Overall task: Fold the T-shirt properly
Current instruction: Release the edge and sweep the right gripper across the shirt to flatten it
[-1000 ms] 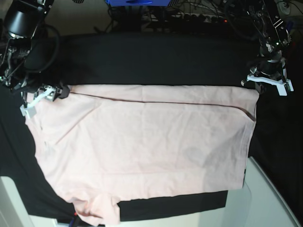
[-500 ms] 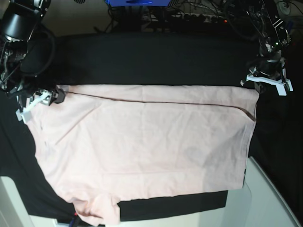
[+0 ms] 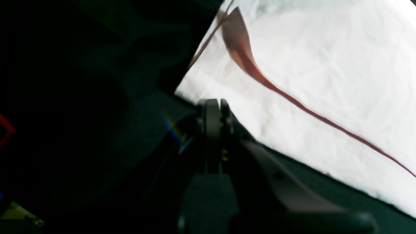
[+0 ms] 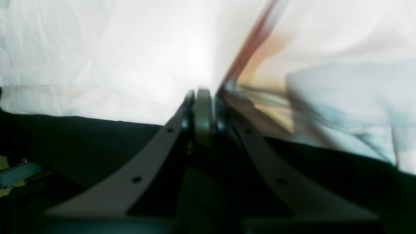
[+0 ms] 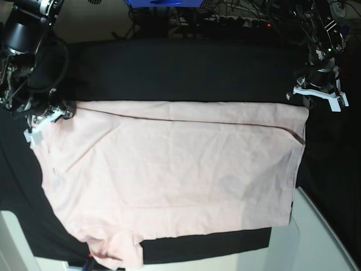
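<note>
The pale pink T-shirt (image 5: pixel 175 169) lies spread flat, plain side up, on the black cloth (image 5: pixel 180 73). My right gripper (image 5: pixel 63 112) is at the shirt's far left corner. In the right wrist view its fingers (image 4: pixel 203 94) are shut on the shirt's edge, and a fold of fabric (image 4: pixel 247 55) rises from them. My left gripper (image 5: pixel 313 97) is at the far right corner. In the left wrist view its fingers (image 3: pixel 213 104) are pressed together right at the hem of the T-shirt (image 3: pixel 325 81).
The black cloth covers the table around the shirt. Cables and a blue box (image 5: pixel 163 3) lie behind the table's far edge. White surfaces (image 5: pixel 321 237) border the near corners.
My right gripper has gone from open to shut on the shirt's far left corner. The left gripper stays shut at the right corner and has barely moved.
</note>
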`<action>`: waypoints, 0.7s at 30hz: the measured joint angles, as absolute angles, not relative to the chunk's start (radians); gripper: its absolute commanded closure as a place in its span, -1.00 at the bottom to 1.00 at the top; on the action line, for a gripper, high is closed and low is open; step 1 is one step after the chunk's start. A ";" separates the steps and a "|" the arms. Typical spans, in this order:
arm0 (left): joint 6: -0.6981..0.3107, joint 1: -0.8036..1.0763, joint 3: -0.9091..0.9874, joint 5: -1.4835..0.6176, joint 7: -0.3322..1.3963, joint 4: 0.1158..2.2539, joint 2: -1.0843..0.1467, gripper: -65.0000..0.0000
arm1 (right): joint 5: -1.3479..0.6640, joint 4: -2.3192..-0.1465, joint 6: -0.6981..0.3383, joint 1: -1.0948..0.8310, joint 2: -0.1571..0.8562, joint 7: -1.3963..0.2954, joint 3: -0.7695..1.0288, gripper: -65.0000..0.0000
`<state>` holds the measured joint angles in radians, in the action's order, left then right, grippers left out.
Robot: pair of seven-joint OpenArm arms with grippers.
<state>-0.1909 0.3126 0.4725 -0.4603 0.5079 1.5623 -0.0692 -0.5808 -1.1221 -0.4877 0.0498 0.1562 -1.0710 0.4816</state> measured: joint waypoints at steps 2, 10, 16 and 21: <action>-0.191 0.313 0.472 -0.460 0.508 1.562 -0.070 1.00 | -0.581 -1.123 -0.488 0.054 0.156 -1.071 0.482 1.00; -0.191 0.313 0.472 -0.460 0.508 1.562 -0.070 1.00 | -0.577 -1.122 -0.488 0.121 0.156 -1.137 0.477 1.00; -0.191 0.313 0.472 -0.460 0.508 1.562 -0.070 1.00 | -0.582 -1.122 -0.485 0.233 0.157 -1.191 0.476 1.00; -0.191 0.325 0.472 -0.460 0.506 1.562 -0.070 1.00 | -0.576 -1.122 -0.485 0.280 0.132 -1.226 0.478 1.00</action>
<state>-0.1909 0.3248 0.4725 -0.4603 0.5056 1.5623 -0.0696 -0.5758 -1.1225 -0.4847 0.2798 0.1322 -1.2259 0.4778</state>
